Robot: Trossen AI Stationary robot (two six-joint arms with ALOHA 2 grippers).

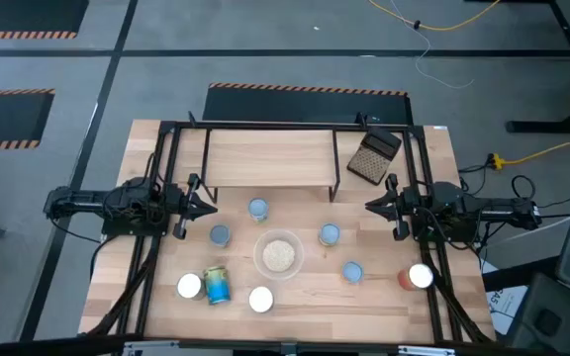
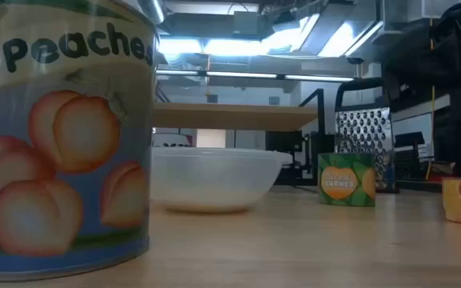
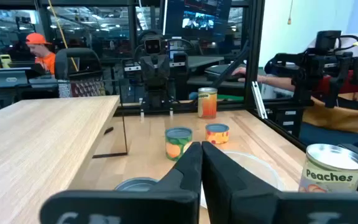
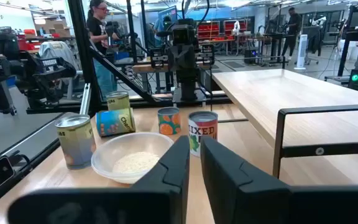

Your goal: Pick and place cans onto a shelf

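Several cans stand on the table in front of the shelf (image 1: 270,158), a light-wood board on black legs. Among them are silver-blue tops (image 1: 257,209) (image 1: 329,234), white tops (image 1: 260,299) and a red-orange can (image 1: 419,277) at the right. A blue-green can (image 1: 217,285) lies on its side. The Peaches can (image 2: 62,136) fills the low view's left. My left gripper (image 1: 211,206) (image 3: 202,144) hovers shut at the shelf's left end. My right gripper (image 1: 369,205) (image 4: 196,138) hovers at the shelf's right end with a narrow gap between its fingers. Neither holds anything.
A clear bowl of pale grains (image 1: 278,255) sits among the cans at the table's middle. A dark grid-patterned grater (image 1: 374,156) lies beside the shelf's right end. Black frame bars (image 1: 166,178) run along both table sides. People show in the room beyond the table.
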